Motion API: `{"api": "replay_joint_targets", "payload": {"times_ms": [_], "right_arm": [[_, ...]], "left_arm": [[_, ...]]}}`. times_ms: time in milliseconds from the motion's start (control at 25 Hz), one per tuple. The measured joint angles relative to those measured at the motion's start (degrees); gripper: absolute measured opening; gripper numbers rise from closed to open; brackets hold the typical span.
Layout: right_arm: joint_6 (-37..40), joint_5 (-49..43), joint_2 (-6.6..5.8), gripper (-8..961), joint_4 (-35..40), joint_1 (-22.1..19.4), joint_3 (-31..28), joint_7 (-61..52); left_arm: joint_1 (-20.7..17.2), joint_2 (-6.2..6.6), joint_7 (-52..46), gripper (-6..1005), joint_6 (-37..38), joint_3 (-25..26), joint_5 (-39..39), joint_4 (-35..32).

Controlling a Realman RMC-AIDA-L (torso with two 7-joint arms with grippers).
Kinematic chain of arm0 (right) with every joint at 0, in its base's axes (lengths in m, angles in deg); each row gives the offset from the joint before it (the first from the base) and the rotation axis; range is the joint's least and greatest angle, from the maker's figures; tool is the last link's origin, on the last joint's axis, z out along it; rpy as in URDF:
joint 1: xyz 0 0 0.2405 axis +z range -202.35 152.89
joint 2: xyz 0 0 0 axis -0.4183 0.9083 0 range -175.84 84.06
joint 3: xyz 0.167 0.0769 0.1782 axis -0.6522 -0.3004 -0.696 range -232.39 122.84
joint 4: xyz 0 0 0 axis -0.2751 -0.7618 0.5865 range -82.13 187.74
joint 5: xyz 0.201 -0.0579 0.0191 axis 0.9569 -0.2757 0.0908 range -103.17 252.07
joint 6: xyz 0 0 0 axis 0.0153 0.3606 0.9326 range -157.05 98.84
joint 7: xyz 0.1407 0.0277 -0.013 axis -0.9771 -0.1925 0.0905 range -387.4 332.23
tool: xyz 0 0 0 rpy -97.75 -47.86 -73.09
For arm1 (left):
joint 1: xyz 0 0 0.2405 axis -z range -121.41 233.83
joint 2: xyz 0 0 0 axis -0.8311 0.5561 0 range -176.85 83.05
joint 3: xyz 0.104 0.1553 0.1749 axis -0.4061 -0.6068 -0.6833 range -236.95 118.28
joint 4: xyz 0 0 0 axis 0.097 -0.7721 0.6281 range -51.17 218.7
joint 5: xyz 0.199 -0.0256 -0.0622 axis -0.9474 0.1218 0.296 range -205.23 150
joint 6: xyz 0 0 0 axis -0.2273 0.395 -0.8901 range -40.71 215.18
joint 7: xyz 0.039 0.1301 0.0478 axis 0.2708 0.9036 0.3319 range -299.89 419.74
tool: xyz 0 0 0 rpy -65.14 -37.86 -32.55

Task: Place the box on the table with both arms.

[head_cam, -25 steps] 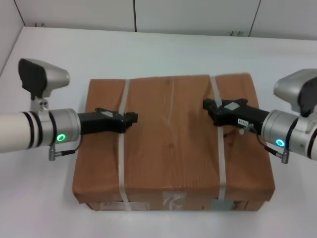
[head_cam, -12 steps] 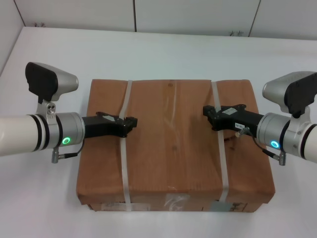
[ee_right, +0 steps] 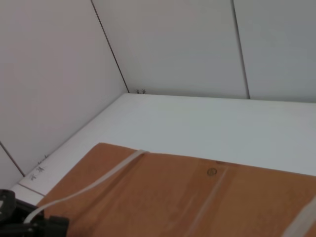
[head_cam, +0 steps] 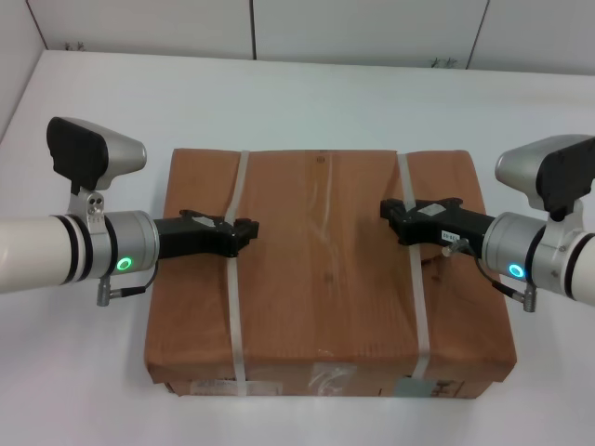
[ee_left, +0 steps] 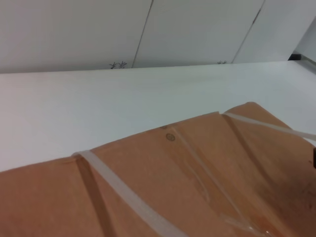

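Observation:
The brown cardboard box [head_cam: 325,279] lies flat on or just above the white table [head_cam: 279,93], with pale labels [head_cam: 321,379] on its near side. My left gripper [head_cam: 246,230] is shut on the left white strap [head_cam: 231,307] over the box's top. My right gripper [head_cam: 390,214] is shut on the right white strap [head_cam: 416,297]. In the right wrist view the left strap [ee_right: 98,180] rises off the box [ee_right: 173,197] to the left gripper [ee_right: 19,217]. In the left wrist view the right strap [ee_left: 266,126] lifts off the box [ee_left: 163,187].
White wall panels [head_cam: 372,28] close the table's far edge, and a wall [head_cam: 14,56] runs along its left side. Bare tabletop lies behind the box and on both sides of it.
Over the last second both arms and the box sank and the box's top levelled out. In the last half second almost nothing moved.

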Motion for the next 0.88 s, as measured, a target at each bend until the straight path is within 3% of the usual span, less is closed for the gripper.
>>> {"api": "replay_joint_targets", "payload": {"times_ms": [160,560,760,880], "right_arm": [[-0.1,0.0,0.00,56,0.3,-1.2,0.2,0.0],[-0.1,0.6,0.01,365,0.4,-3.6,-0.3,-1.2],[0.3,0.8,0.00,558,0.5,-4.4,-0.6,-1.3],[0.8,0.8,-0.03,703,1.2,-5.2,-1.3,-1.4]], "left_arm": [[-0.2,-0.07,0.6,118,-0.1,0.0,0.2,0.0],[-1.5,0.14,0.1,399,-0.1,0.0,0.3,0.2],[-1.5,0.11,0.0,668,1.2,0.1,0.3,0.1],[-1.5,0.14,0.0,760,1.7,0.4,0.3,0.1]]}}
